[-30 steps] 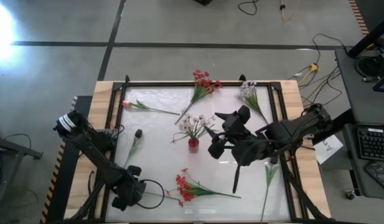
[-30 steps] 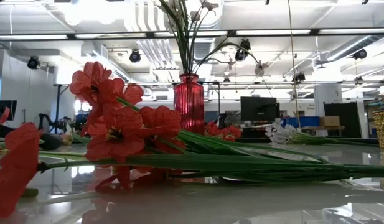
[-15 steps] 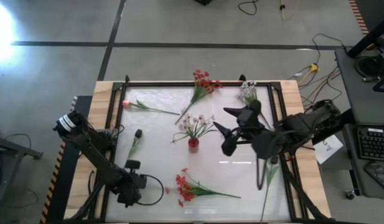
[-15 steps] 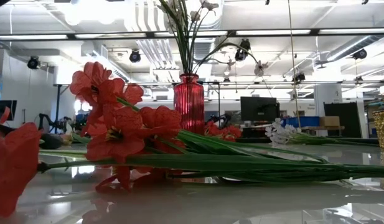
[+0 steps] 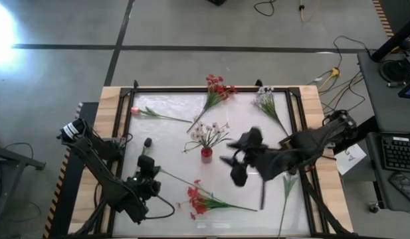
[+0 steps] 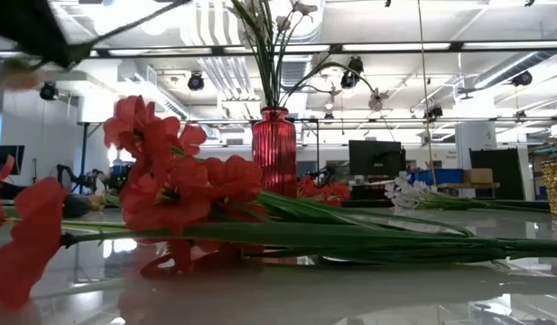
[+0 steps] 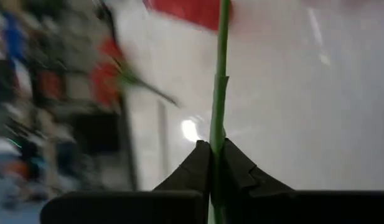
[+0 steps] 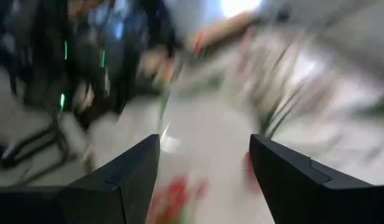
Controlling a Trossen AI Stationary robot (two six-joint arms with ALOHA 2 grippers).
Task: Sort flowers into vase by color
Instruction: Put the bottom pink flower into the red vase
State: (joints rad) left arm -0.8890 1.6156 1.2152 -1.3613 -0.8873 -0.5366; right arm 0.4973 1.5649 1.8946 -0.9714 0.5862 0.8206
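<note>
A red ribbed vase (image 5: 206, 153) (image 6: 274, 149) stands mid-table with white sprays (image 5: 208, 133) in it. A red spray (image 5: 198, 199) (image 6: 170, 194) lies near the front edge. My left gripper (image 5: 149, 174) (image 7: 211, 155) is raised at the near left, shut on a thin green stalk (image 5: 175, 178) that runs toward that red spray. My right gripper (image 5: 231, 170) (image 8: 204, 168) hovers open to the right of the vase, with nothing between its fingers. Flat on the table lie a pink bud (image 5: 134, 109), a second red spray (image 5: 216, 89) and a white spray (image 5: 265, 99). My left gripper pinches the green stalk (image 7: 216, 127) between its two fingertips. The fingers slant down from the table's near left. The stalk runs on ahead of them toward red blossom (image 7: 192, 9). Its held end is lifted off the table.
A loose green stem (image 5: 286, 187) lies at the near right under my right arm. A small dark object (image 5: 147, 141) sits just beyond my left gripper. Black frame rails (image 5: 121, 133) border the white tabletop.
My left gripper has risen and gone from the near-left corner toward the far edge, tipping from pointing down to a slant. The stalk's held end has come up with it, while the bare stem end reaches over the near red spray. My right gripper swung right, then came back toward the near edge.
</note>
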